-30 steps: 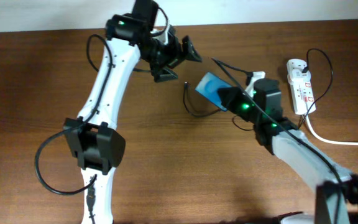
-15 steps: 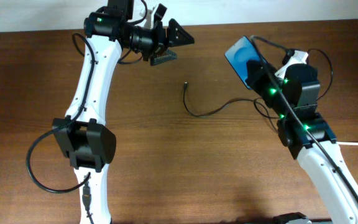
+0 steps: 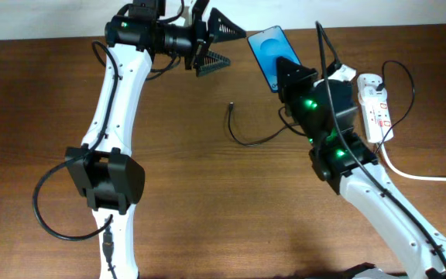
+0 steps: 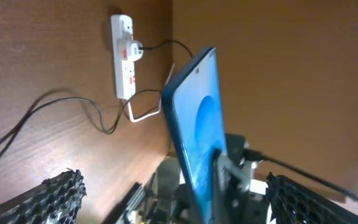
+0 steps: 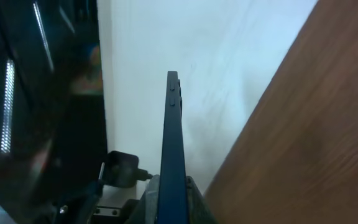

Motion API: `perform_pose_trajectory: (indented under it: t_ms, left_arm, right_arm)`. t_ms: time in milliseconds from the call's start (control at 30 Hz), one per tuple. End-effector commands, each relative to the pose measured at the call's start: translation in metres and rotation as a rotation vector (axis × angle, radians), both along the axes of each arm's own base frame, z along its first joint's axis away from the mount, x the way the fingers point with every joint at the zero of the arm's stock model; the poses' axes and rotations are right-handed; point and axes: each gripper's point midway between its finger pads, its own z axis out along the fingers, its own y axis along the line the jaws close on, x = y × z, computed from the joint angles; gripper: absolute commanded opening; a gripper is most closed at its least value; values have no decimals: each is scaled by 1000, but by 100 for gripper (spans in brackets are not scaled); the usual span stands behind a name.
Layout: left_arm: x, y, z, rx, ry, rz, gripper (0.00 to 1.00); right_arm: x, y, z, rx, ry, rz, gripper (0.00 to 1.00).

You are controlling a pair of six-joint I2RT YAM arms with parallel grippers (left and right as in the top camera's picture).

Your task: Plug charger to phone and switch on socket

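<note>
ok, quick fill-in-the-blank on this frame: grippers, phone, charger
1. The right gripper is ____ on the phone, holding it up off the wood.
2. The left gripper has its jaws ____ and holds nothing.
3. The charger lies loose on the ____, its plug tip not in the phone.

Missing words: shut; open; table

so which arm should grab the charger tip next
Left, probably. The left gripper is open and empty, while the right gripper is shut on the phone. The charger tip lies free on the table.
</note>
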Motion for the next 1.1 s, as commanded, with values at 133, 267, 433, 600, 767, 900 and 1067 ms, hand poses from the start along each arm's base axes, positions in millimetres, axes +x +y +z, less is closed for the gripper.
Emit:
perform_pose_trajectory:
  t_ms: [133, 267, 433, 600, 767, 900, 1067]
  left_arm:
    - [10, -4, 21, -63, 112, 61, 95]
    - [13, -11, 15, -26, 115, 94, 85]
    - [9, -27, 10, -2, 172, 119, 71]
    - [7, -34, 7, 13, 181, 127, 65]
    - [10, -35, 10, 1, 187, 137, 54]
    - [16, -35, 13, -4, 162, 155, 46]
    - [26, -31, 8, 20, 195, 233, 41]
  right_arm:
    - [1, 26, 22, 188, -33, -16, 4]
    - [-1, 33, 33, 202, -59, -17, 4]
    - [-7, 48, 32, 199, -49, 23, 4]
    - [-13, 59, 28, 189, -34, 49, 4]
    - [-14, 59, 20, 174, -5, 48, 4]
    - [-14, 60, 20, 174, -5, 53, 4]
    - [-14, 60, 20, 174, -4, 53, 4]
